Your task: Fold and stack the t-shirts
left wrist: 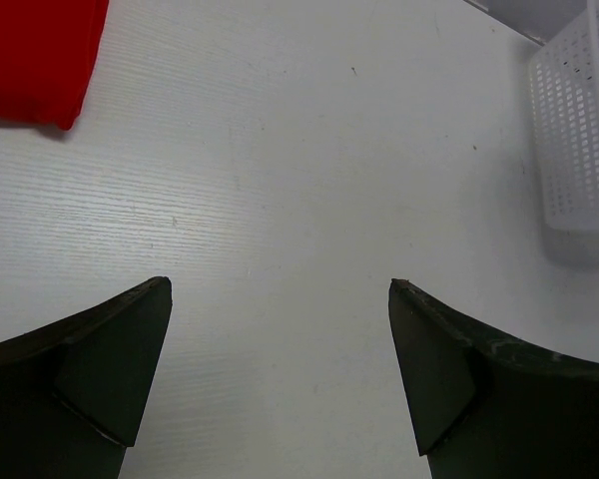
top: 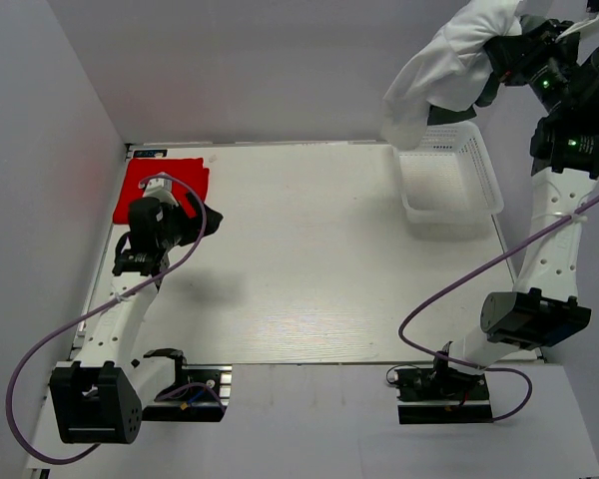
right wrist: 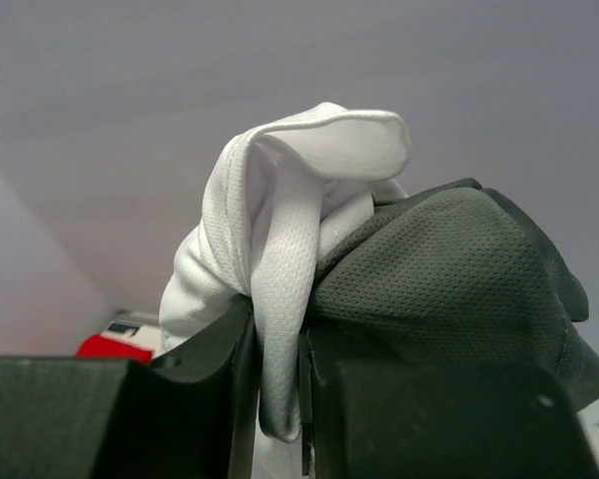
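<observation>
My right gripper (top: 514, 50) is raised high at the far right, above the basket. It is shut on a fold of the white t-shirt (top: 449, 65), which hangs down to the left. In the right wrist view the white cloth (right wrist: 280, 249) is pinched between my right gripper's (right wrist: 278, 399) jaws, and the dark grey part of the same t-shirt (right wrist: 449, 269) lies draped over the right finger. The red t-shirt (top: 160, 185) lies folded at the far left of the table. My left gripper (top: 212, 222) hovers just right of it, open and empty (left wrist: 280, 289); the red cloth (left wrist: 30, 55) shows at its upper left.
A white plastic lattice basket (top: 484, 170) stands at the far right of the table, under the hanging white shirt; it also shows in the left wrist view (left wrist: 579, 130). Grey walls close in the table at the left and back.
</observation>
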Available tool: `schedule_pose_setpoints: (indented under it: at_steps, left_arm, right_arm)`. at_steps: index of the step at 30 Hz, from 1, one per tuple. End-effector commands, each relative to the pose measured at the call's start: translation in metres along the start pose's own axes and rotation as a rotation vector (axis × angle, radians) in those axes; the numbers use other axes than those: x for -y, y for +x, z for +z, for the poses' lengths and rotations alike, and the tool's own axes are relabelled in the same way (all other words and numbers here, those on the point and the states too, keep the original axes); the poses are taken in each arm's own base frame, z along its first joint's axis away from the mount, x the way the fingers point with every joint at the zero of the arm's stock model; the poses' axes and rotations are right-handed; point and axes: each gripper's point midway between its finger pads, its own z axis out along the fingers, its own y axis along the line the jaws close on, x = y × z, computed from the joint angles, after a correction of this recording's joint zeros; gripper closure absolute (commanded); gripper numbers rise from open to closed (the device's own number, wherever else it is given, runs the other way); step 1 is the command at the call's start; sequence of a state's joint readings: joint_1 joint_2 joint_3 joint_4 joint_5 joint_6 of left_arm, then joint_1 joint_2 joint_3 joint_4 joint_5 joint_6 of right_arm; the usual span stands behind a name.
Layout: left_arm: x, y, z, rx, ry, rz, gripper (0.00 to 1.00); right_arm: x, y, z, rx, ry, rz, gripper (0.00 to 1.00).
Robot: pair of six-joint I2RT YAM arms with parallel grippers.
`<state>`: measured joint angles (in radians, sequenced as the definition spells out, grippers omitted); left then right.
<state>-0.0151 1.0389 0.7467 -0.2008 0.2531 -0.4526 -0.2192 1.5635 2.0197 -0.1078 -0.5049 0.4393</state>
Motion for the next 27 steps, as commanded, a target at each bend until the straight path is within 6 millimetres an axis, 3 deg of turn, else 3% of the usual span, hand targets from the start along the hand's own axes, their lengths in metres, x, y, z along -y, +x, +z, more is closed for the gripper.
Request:
schedule_pose_setpoints:
  at_steps: [1, 2, 3, 4, 5, 6, 7, 8, 9, 10, 11, 12, 13, 14, 15, 16, 17, 18, 19, 20, 21, 22, 24, 25, 27]
  left_arm:
    - [0.013, -0.014, -0.010, 0.051, 0.045, 0.021, 0.00]
    - [0.015, -0.013, -0.010, 0.047, 0.053, 0.022, 0.00]
    - [0.015, -0.013, -0.010, 0.047, 0.054, 0.013, 0.00]
    - [0.015, -0.013, -0.010, 0.047, 0.054, 0.013, 0.00]
    - [0.017, -0.012, -0.011, 0.042, 0.063, 0.013, 0.00]
    - [0.017, -0.012, -0.011, 0.042, 0.064, 0.004, 0.00]
    - [0.019, -0.013, -0.011, 0.045, 0.076, 0.007, 0.00]
    - [0.019, -0.009, -0.010, 0.033, 0.080, 0.004, 0.00]
    - [0.020, -0.011, -0.010, 0.041, 0.084, -0.005, 0.00]
    - [0.022, -0.006, -0.008, 0.018, 0.100, -0.008, 0.00]
    - [0.020, -0.004, -0.005, 0.008, 0.095, -0.012, 0.00]
    - [0.025, -0.007, -0.007, 0.009, 0.113, -0.008, 0.00]
    - [0.025, -0.004, -0.005, -0.003, 0.117, -0.011, 0.00]
    - [0.027, -0.003, -0.006, -0.009, 0.129, -0.011, 0.00]
    - [0.027, -0.003, -0.006, -0.009, 0.129, -0.011, 0.00]
    - [0.025, 0.001, -0.005, -0.019, 0.125, -0.023, 0.00]
    - [0.025, 0.001, -0.005, -0.019, 0.125, -0.023, 0.00]
    - [0.025, 0.001, -0.005, -0.019, 0.125, -0.023, 0.00]
    - [0.023, 0.000, -0.004, -0.013, 0.114, -0.023, 0.00]
    - [0.023, 0.000, -0.004, -0.013, 0.114, -0.023, 0.00]
    - [0.023, 0.000, -0.004, -0.013, 0.114, -0.023, 0.00]
    - [0.023, 0.004, -0.002, -0.030, 0.122, -0.027, 0.00]
    - [0.024, 0.005, 0.000, -0.035, 0.130, -0.027, 0.00]
    - [0.024, 0.005, 0.000, -0.035, 0.130, -0.027, 0.00]
    - [0.021, 0.007, 0.005, -0.058, 0.119, -0.035, 0.00]
  right_arm:
    - [-0.072, -0.005, -0.014, 0.001, -0.293, 0.014, 1.00]
    - [-0.099, 0.003, -0.027, -0.024, -0.358, 0.026, 1.00]
    - [-0.116, -0.003, -0.033, 0.032, -0.428, -0.031, 1.00]
    - [-0.102, 0.044, -0.028, -0.045, -0.409, 0.026, 1.00]
    - [-0.123, 0.057, -0.030, -0.058, -0.458, 0.019, 1.00]
    - [-0.135, 0.053, -0.043, -0.046, -0.461, 0.009, 1.00]
    - [-0.119, 0.094, -0.040, -0.111, -0.406, 0.067, 1.00]
    - [-0.136, 0.102, -0.050, -0.112, -0.438, 0.074, 1.00]
    - [-0.153, 0.093, -0.056, -0.032, -0.471, 0.051, 1.00]
    - [-0.148, 0.151, -0.061, -0.125, -0.455, 0.127, 1.00]
    - [-0.151, 0.159, -0.061, -0.111, -0.453, 0.129, 1.00]
    - [-0.161, 0.179, -0.062, -0.151, -0.472, 0.151, 1.00]
    - [-0.163, 0.221, -0.062, -0.244, -0.466, 0.188, 1.00]
    - [-0.160, 0.242, -0.059, -0.280, -0.444, 0.140, 1.00]
    - [-0.182, 0.271, -0.066, -0.343, -0.493, 0.137, 1.00]
    - [-0.176, 0.316, -0.064, -0.456, -0.468, 0.127, 0.93]
    - [-0.171, 0.336, -0.060, -0.486, -0.431, 0.080, 0.89]
    - [-0.186, 0.390, -0.069, -0.635, -0.452, 0.074, 0.87]
    - [-0.186, 0.408, -0.073, -0.684, -0.440, 0.060, 0.87]
    - [-0.188, 0.419, -0.073, -0.712, -0.451, 0.024, 0.77]
    - [-0.198, 0.446, -0.081, -0.778, -0.452, -0.003, 0.74]
    - [-0.193, 0.467, -0.090, -0.842, -0.435, -0.025, 0.68]
    - [-0.191, 0.481, -0.097, -0.858, -0.402, -0.104, 0.25]
    - [-0.203, 0.480, -0.101, -0.847, -0.440, -0.149, 0.10]
    - [-0.199, 0.481, -0.104, -0.840, -0.420, -0.216, 0.10]
